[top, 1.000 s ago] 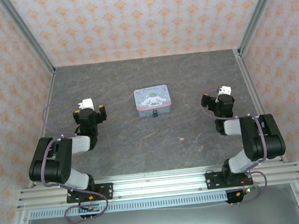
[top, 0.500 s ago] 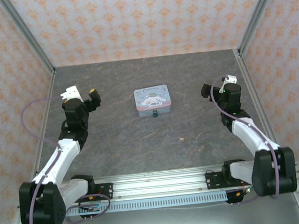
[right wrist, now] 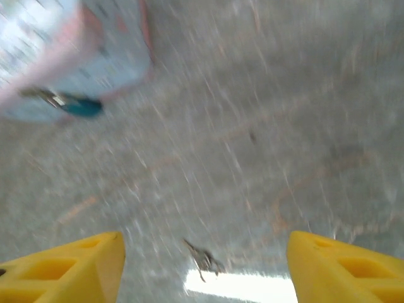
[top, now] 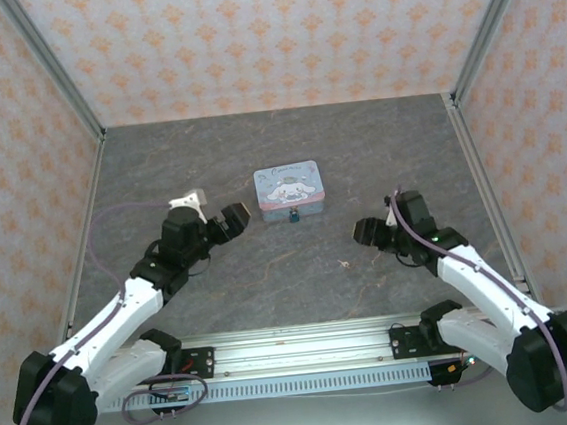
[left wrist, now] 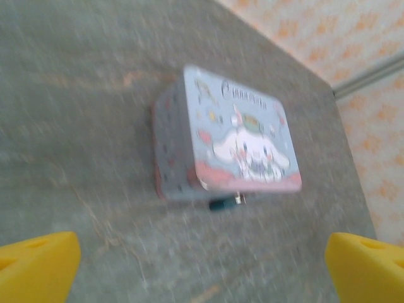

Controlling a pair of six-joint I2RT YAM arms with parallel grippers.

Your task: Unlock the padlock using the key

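Brass-coloured and tiny, the thin key [right wrist: 203, 259] lies ungrasped on the table near my right gripper [top: 366, 232]; my left gripper [top: 236, 217] gapes empty; the small teal-blue padlock [left wrist: 221, 204] seems untouched.

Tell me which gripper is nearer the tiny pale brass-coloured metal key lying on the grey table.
Right. The right gripper hovers just beyond the key; the left gripper is well off to its left.
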